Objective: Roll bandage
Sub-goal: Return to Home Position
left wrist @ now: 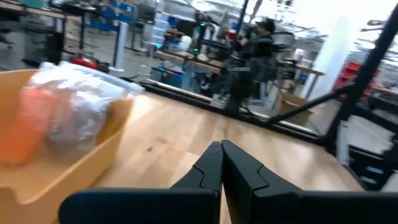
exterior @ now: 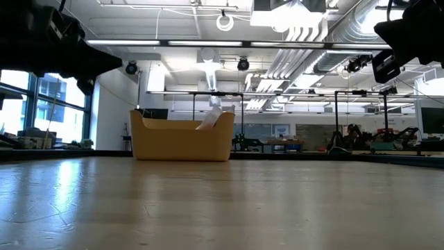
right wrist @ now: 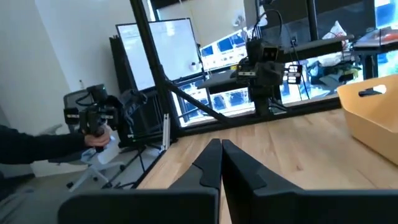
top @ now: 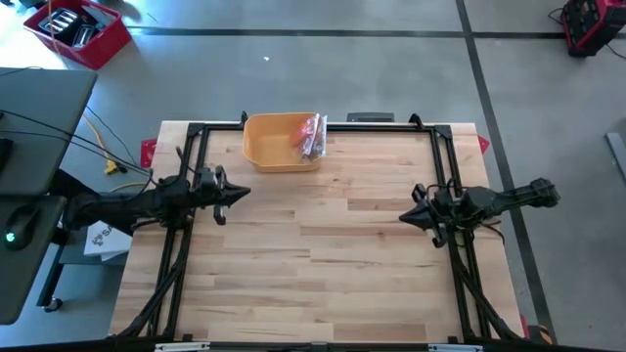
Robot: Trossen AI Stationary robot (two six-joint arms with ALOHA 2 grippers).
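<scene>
A yellow bin (top: 264, 147) stands on the table at the middle of the far edge, also seen in the low view (exterior: 182, 142). In the bin's right end lies a clear plastic bag (top: 312, 137) with something orange-red inside (left wrist: 37, 118). I cannot make out the bandage as a thing of its own. My left gripper (top: 245, 192) is shut and points level over the table's left side, with nothing in it (left wrist: 221, 146). My right gripper (top: 403, 217) is shut and points level over the right side, also holding nothing (right wrist: 221, 144).
Black frame rails (top: 191, 156) run along the table's left, right and far edges. Bare wooden tabletop (top: 323, 254) lies between the two grippers and toward the near edge. A person's hand (right wrist: 93, 137) holds a device beyond the table's edge.
</scene>
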